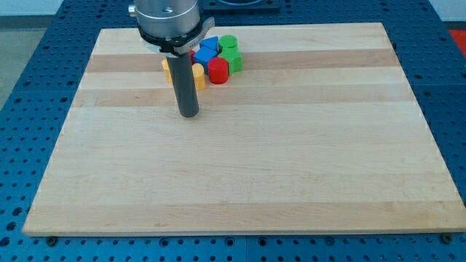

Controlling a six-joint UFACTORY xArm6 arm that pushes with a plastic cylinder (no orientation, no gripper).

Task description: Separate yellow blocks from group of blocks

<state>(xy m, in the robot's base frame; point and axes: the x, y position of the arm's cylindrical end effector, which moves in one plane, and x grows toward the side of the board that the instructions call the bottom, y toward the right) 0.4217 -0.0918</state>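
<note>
Wooden board point(291, 160) resting on blue pegboard table point(29, 87).

Wood board point(255, 167) (blue pegboard point(36, 109) under).
</note>
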